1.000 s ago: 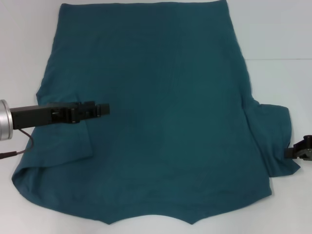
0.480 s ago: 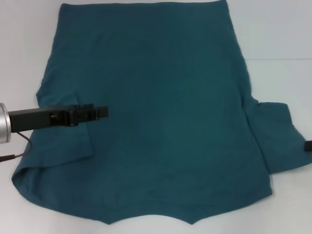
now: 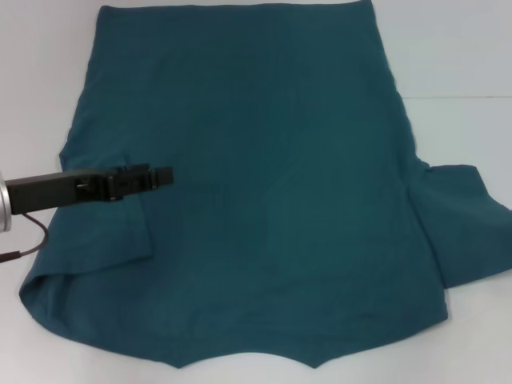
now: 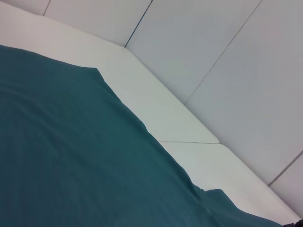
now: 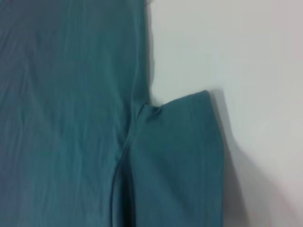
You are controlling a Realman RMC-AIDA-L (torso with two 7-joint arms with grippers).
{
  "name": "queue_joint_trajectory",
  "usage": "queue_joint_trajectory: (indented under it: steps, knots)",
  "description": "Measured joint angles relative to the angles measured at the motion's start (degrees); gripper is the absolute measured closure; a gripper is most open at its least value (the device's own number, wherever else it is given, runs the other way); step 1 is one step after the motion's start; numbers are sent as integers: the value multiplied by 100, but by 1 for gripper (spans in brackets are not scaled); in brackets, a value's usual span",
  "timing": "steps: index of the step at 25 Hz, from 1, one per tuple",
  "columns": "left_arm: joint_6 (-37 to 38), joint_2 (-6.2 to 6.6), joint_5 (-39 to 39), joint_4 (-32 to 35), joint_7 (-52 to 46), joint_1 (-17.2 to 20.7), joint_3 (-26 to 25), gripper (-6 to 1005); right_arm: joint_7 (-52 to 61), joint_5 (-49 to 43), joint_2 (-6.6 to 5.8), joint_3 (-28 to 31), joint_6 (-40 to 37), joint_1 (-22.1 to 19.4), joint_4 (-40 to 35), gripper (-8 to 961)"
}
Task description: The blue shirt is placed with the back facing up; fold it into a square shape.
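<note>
The left gripper comes in from the left edge on a long black arm with a silver cuff, and hangs over the left side of the blue shirt, its tip level with the folded-in sleeve. Its fingers look partly open with nothing between them, though from the head view I would not swear to that. A thin dark cable loops down from the arm near the left edge.

The blue shirt lies flat on the white table, plain side up, and covers most of the surface, running from the far edge to the near edge of the scene. On its left, the sleeve is already turned in over the body, with a straight edge running towards the near side. The near hem ends in two small points around a shallow curve.

On the right, the other sleeve is held pulled outward by the right gripper, its end lifted off the table, reaching towards the right edge. The right wrist view looks down at this sleeve and the seam where it meets the body. The right gripper shows only as a bit in the bottom right corner of the left wrist view.
</note>
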Motion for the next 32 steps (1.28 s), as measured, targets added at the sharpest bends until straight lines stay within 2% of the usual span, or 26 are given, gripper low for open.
queue_joint_trajectory:
  steps: [10,21,32]
  knots:
    - [27,3,-58,5,-13,38,0,394,33,0,-115,142,9,-10,-24,946]
    - [17,3,-58,7,-18,16,0,393,91,32,-126,243,9,184,-119,946]
    - [17,3,-142,0,-19,69,0,392,103,48,-188,343,-112,453,-193,946]
